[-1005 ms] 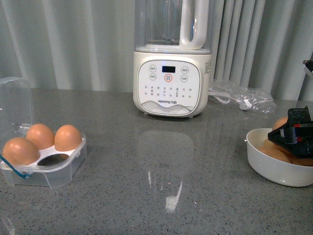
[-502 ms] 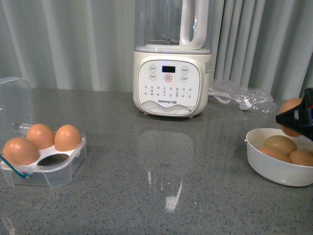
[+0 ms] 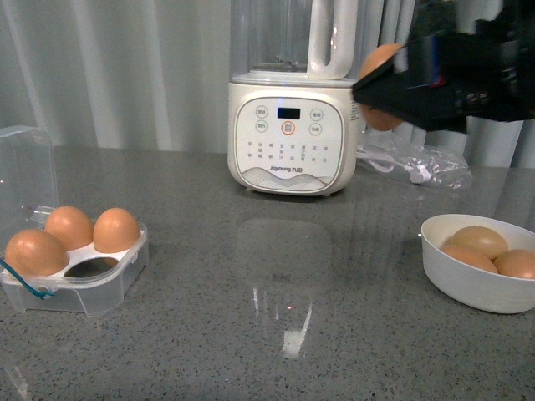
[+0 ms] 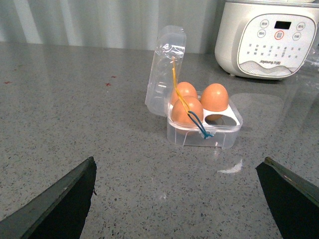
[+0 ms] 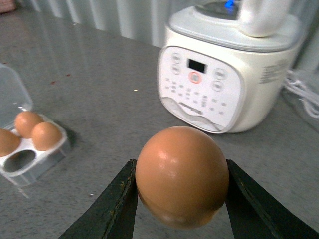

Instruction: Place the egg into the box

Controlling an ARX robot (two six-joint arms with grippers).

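egg (image 3: 380, 60) (image 3: 35, 252) (image 3: 68, 227) (image 3: 115, 230) (image 3: 478, 241) (image 3: 466, 257) (image 3: 518, 263) ×7 | egg box (image 3: 104, 292) ×1 | white bowl (image 3: 468, 288) ×1 | blender (image 3: 288, 138) ×1 | crumpled plastic bag (image 3: 418, 163) ×1

The only readable writing stood on the blender (image 3: 292, 125): the brand name "Joyoung" (image 3: 279, 174), printed low on its cream front panel, beneath the rows of buttons (image 3: 288, 153), with two small characters just after it too fine to make out. The button labels and the dark display (image 3: 288, 116) above them were too small to read in any view.
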